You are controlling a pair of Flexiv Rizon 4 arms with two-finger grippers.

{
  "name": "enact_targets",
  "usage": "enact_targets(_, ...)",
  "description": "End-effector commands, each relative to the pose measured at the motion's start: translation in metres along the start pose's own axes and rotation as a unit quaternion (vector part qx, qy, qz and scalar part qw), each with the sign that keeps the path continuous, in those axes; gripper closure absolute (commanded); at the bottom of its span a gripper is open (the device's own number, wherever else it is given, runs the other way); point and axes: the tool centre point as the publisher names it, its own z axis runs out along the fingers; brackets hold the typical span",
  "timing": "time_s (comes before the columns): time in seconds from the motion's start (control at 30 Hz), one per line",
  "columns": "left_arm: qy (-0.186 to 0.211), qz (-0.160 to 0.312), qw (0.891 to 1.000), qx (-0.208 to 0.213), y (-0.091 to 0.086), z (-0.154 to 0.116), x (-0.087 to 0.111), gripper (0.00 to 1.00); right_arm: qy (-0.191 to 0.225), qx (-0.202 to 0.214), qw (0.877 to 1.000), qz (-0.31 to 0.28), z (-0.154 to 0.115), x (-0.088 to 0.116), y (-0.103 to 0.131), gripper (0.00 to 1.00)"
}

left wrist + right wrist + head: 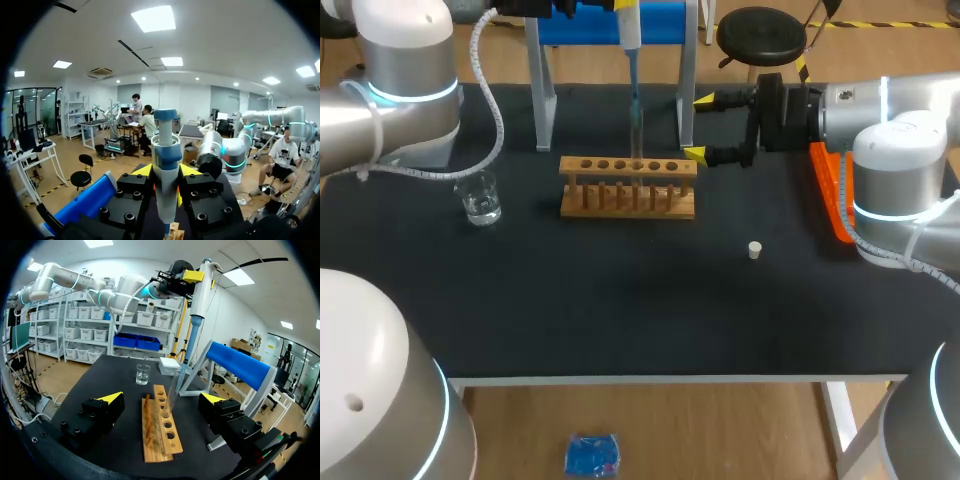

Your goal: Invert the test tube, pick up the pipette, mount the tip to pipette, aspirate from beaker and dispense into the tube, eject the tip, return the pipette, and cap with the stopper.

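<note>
The test tube (171, 392) is seen standing in a wooden rack (628, 187), in one of the holes right of the rack's middle, leaning slightly. The rack is placed near the far edge of the tabletop (620, 300), about midway along it. Directly above the tube, the pipette (166, 165) is held upright, with its thin tip pointed down at the tube's mouth; whether the tip's end is inside the tube cannot be told. The pipette's body is pinched from both sides by the yellow-tipped fingers of the left gripper (192, 277), which is raised high over the rack. The right gripper (699, 127) is held level just beside the rack's right end, with its fingers spread wide apart and the rack lying ahead of them. The glass beaker (480, 197) is found left of the rack, toward the tabletop's left edge. The small white stopper (755, 250) lies alone, well apart from the rack, toward the right edge and nearer the front. A blue stand (240, 365) on white legs is set along the far edge behind the rack. An orange tray (830, 190) is partly hidden by the right arm at the right edge.
</note>
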Motion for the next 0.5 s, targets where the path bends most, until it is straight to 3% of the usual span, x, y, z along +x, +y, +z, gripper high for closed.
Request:
enact_targets(0.03,0.0,0.0,1.0,0.003,0.002,0.0002,-0.0003,1.0,-0.001,-0.001,1.0,0.0,0.0003,0.0004,-0.0005,0.0)
enact_targets(0.5,0.001,-0.005,1.0,0.004,0.0087,0.0025,-0.0017,1.0,-0.001,-0.001,1.0,0.0,0.0003,0.0004,-0.0005,0.0)
